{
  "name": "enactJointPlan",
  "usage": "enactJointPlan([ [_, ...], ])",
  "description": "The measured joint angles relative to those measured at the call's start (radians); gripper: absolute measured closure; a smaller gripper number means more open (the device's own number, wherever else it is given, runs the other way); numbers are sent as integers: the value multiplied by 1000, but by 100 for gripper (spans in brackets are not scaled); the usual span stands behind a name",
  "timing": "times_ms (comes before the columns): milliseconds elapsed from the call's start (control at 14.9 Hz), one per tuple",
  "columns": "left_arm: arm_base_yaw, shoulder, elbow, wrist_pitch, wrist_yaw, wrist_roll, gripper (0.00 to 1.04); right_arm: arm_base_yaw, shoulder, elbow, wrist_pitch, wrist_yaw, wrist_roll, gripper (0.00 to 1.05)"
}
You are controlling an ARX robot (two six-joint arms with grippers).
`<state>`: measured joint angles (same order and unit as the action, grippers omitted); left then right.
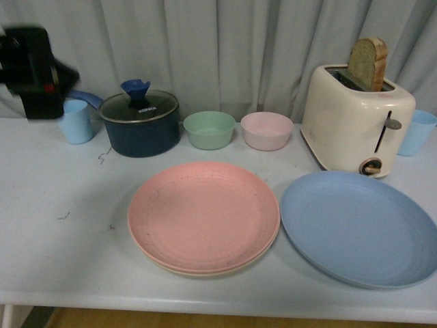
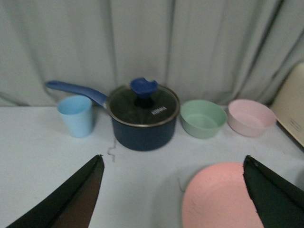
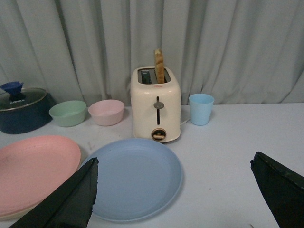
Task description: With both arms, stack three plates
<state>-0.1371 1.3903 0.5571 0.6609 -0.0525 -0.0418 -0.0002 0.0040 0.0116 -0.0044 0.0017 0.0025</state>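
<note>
The left gripper (image 2: 173, 157) is spread wide open, its two black fingers (image 2: 78, 197) far apart. It holds nothing and touches nothing, hanging above the table (image 1: 61, 239) with the pot ahead of it. The right gripper (image 3: 174, 159) is just as wide open and also holds nothing, hanging over the near right part of the table. From the front, only the boxy black left arm (image 1: 31, 72) shows, raised at the far left.

The pink plate (image 1: 203, 215) lies on the beige plate (image 1: 205, 272) at the near middle, with only the beige rim showing beneath it. The blue plate (image 1: 358, 229) lies flat just to their right, with their edges touching.

Along the far side, from left to right:
- A light blue cup (image 1: 75, 121).
- A dark blue pot (image 1: 142, 130) with its glass lid (image 1: 139, 106) on, so I cannot tell what is inside.
- A mint bowl (image 1: 209, 130) and a pink bowl (image 1: 266, 130), both with bare insides.
- A cream toaster (image 1: 356, 126) with a slice of bread (image 1: 369, 63) standing in its slot.
- A second light blue cup (image 1: 416, 132).
</note>
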Motion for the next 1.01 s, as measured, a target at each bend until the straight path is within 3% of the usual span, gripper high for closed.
enactJointPlan([
  [67,12,-16,-98,200,-60,18,30,0,0,0,2,-1,0,6],
  [135,26,-55,-188,266,-56,24,45,0,0,0,0,-1,0,6],
  [404,65,-247,-348,254,-17,24,95,0,0,0,1,-2,0,6],
  [471,93,-293,-380,236,24,26,103,0,0,0,1,-2,0,6],
  [605,142,-400,-428,195,45,27,103,0,0,0,1,-2,0,6],
  [807,136,-481,-505,192,52,27,103,0,0,0,1,-2,0,6],
  [1009,136,-644,-539,60,52,27,103,0,0,0,1,-2,0,6],
])
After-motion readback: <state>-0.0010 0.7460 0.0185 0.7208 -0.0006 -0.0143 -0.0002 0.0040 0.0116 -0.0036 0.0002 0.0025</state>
